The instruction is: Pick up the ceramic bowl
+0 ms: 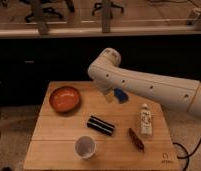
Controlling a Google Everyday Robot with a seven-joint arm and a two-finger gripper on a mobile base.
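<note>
Camera view: tool hangs over the table, near the ceramic bowl

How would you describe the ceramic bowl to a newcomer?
On the wooden table, look at the far-left corner, left of the gripper above the far edge. The ceramic bowl is wide, shallow and orange-red, unlike the small white cup in front.

You have no text to read here. The white bottle bears dark print and the wooden table a small corner mark, both illegible. The gripper hangs over the table's far middle.
</note>
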